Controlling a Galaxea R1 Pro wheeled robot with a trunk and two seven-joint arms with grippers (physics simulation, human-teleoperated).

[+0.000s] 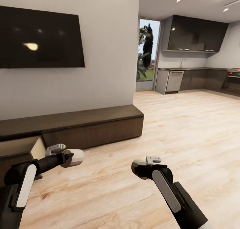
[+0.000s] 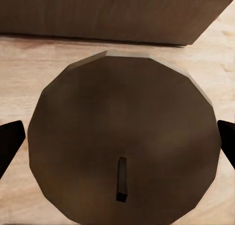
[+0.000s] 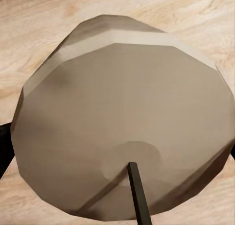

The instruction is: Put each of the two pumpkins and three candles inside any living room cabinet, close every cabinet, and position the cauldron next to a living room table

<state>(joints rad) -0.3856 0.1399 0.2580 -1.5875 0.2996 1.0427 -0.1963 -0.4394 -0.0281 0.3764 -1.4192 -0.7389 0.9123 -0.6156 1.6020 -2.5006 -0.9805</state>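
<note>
My left gripper [image 1: 70,158] is shut on a stubby cream candle [image 1: 77,156], low over the floor just in front of the cabinet. In the left wrist view this candle [image 2: 122,137] shows its flat end and dark wick, with a dark finger [image 2: 10,146] at each side. My right gripper [image 1: 139,169] is shut on a second candle [image 1: 135,166], whose wick end fills the right wrist view [image 3: 122,117]. The long low dark-brown cabinet [image 1: 93,122] runs along the white wall, and one drawer [image 1: 20,149] at its left stands pulled out. The pumpkins, third candle and cauldron are out of view.
A black TV [image 1: 40,39] hangs on the wall above the cabinet. Light wood floor [image 1: 186,129] stretches right toward a grey kitchen [image 1: 196,32] and a glass doorway with plants [image 1: 146,52]. The open drawer's pale side [image 1: 37,148] sits close to my left arm.
</note>
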